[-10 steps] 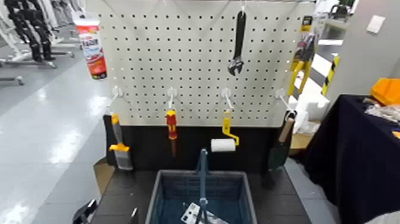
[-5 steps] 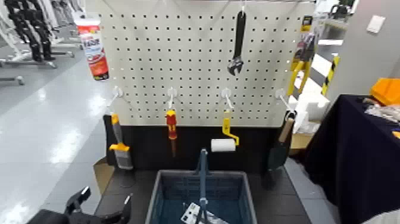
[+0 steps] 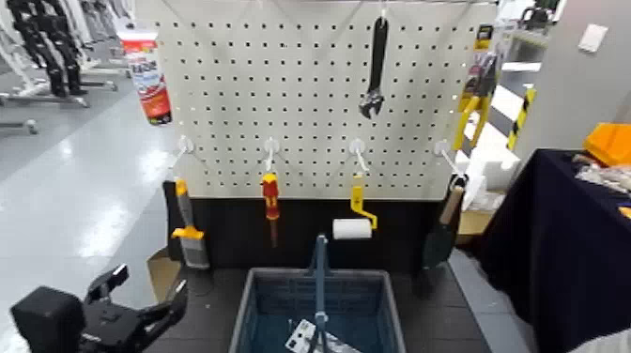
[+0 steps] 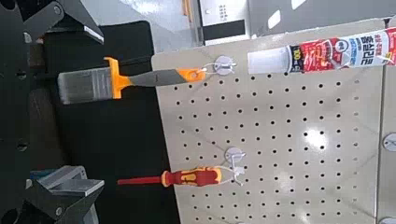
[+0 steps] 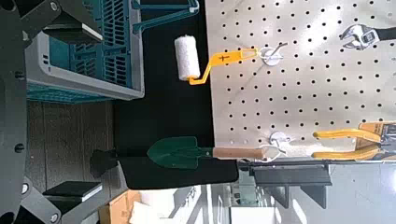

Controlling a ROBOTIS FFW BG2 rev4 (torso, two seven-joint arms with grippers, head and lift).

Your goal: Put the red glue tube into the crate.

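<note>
Left tool (image 3: 148,286) at the lower left of the head view, its two fingers spread well apart, with the crate (image 3: 246,314) off to its right and the orange-handled brush (image 3: 191,225) above it in the frame. In the left wrist view, too, the fingers stand wide, one at each left-hand corner of the frame. The right tool (image 5: 75,112) is outside the head view; its own wrist view shows its fingers apart as well, with a side of the crate near the upper one in the frame.

The red glue tube (image 3: 147,80) hangs at the upper left of the head view, along the left edge of the pegboard (image 3: 272,99), well apart from the left tool. The left wrist view shows it at the upper right, with its white cap and printed label.

The crate stands on the dark worktop (image 3: 202,310) at the bottom centre, its thin handle upright, and a white item (image 3: 302,336) lies inside. Across the middle of the head view hang the brush, a red-and-yellow screwdriver (image 3: 271,197), a paint roller (image 3: 353,228) with a yellow handle and a green trowel (image 3: 439,239). An adjustable wrench (image 3: 377,70) hangs above, right of the upper centre, and yellow-handled pliers (image 3: 472,117) at the board's right edge.
</note>
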